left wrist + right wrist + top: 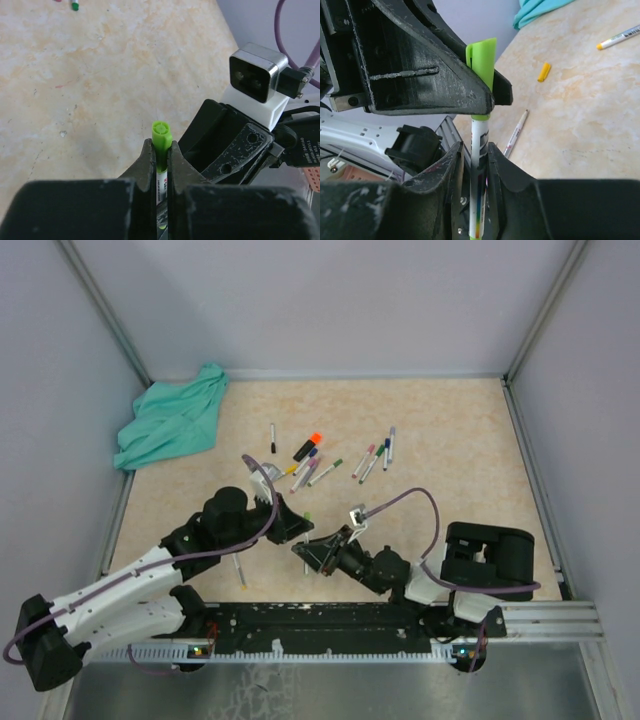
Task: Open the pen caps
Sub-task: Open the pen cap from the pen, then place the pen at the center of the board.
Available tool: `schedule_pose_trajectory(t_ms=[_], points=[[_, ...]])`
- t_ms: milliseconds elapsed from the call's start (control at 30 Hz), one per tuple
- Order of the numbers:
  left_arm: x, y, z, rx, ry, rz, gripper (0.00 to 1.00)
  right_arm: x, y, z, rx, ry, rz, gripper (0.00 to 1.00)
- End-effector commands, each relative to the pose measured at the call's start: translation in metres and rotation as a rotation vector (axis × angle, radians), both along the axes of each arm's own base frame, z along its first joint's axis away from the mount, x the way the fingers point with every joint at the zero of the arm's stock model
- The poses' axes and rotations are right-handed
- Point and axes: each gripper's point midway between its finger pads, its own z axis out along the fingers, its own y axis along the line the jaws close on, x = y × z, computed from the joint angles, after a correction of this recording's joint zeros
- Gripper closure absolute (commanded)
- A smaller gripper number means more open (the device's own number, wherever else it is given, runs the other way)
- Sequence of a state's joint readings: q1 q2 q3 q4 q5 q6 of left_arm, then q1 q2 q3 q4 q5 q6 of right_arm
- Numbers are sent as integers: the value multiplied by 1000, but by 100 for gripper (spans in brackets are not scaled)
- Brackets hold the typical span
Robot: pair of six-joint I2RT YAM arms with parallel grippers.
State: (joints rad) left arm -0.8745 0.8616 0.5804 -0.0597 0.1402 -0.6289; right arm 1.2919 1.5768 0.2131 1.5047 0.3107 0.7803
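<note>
**Green cap pinched tight, pen standing up**

The L pincer [161,148] is closed hard on the green cap [161,134]. Both its fingers press the cap's sides, and the cap top pokes out above the tips. The cap sits on the top end of a white pen barrel [479,135], touching it. The pen stands nearly straight up.

The R pincer [476,152] is lower down w/ a finger on each side of the barrel. A thin gap shows on one side, so I can't tell if it's squeezing or just near.

From the top cam, both pincers meet near the middle of the table [450,420], a bit toward 6 o'clock. L arm comes in from 8 o'clock, R arm from 4 o'clock.

Other stuff:
- A bunch of pens [327,472] lies at 12 o'clock from the pincers, w/ small colored ends. The orange cap [315,438] is at the far side of the bunch.
- A yellow cap [544,71] lies alone on the table, off any pen.
- One thin pen [240,570] lies flat at 8 o'clock from the pincers, by the L arm.
- A teal cloth [170,420] is bunched up at 10 o'clock, in the far corner.
</note>
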Motion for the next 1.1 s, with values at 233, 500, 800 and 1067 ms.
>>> schedule_pose_trajectory(t_ms=[233,500,800,1067], points=[[16,3,56,-102,-152,37,100,-17,27,44,103,-28,125,100],[100,55,139,-163,-278,255,100,-41,53,37,63,16,206,100],[118,87,141,-117,-266,332,100,-38,79,-5,-191,47,200,100],[92,162,89,239,-266,546,100,-8,87,-59,-720,31,7,100]])
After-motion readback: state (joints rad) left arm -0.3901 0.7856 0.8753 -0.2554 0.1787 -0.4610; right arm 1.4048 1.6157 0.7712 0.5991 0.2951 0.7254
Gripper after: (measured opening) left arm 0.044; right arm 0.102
